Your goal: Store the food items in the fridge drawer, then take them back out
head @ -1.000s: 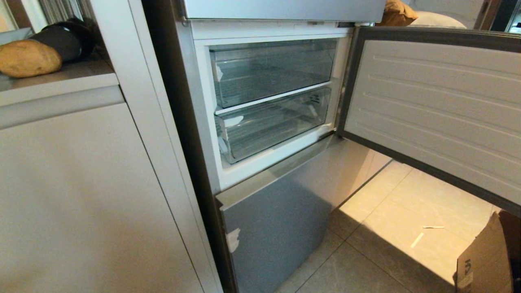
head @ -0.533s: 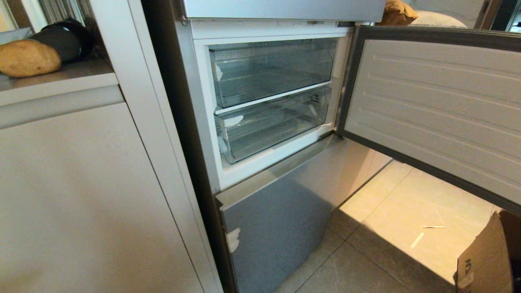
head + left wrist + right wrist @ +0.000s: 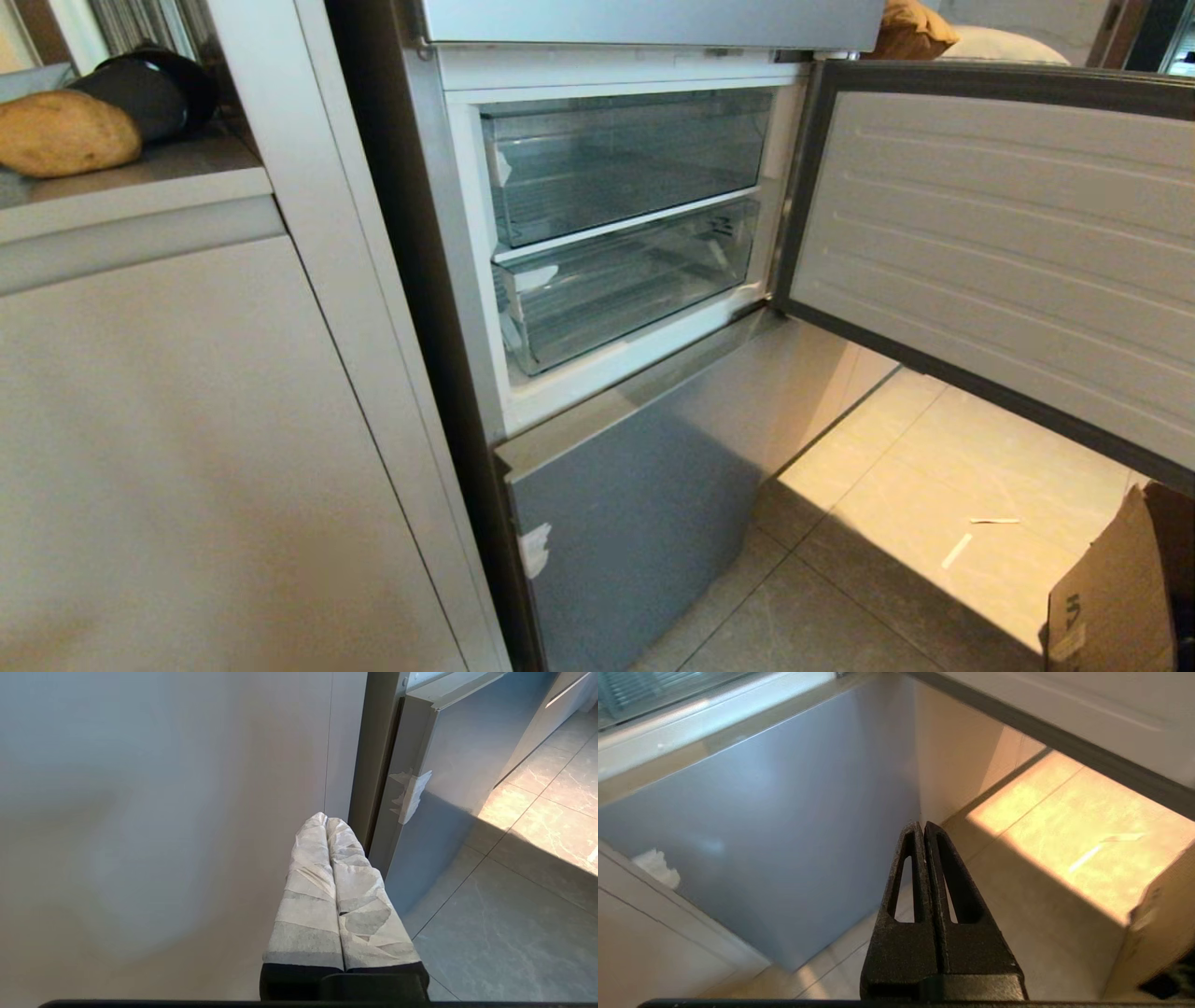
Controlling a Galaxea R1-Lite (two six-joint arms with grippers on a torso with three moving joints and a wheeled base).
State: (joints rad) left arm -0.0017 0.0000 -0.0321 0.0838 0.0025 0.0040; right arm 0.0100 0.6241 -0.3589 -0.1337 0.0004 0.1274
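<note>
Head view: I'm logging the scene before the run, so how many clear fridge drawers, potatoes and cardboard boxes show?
Clear plastic fridge drawers: 2, the flat-fronted upper drawer and the curved-lipped lower drawer
Oval tan-brown potato: 1
Brown cardboard box: 1
Total: 4

left hand point(image 3: 327, 823): fingers pressed together, empty | right hand point(image 3: 921, 828): fingers closed, empty

Only a sideways black mark, unreadable, on the cardboard box point(image 3: 1111, 597) flap at the floor.
</note>
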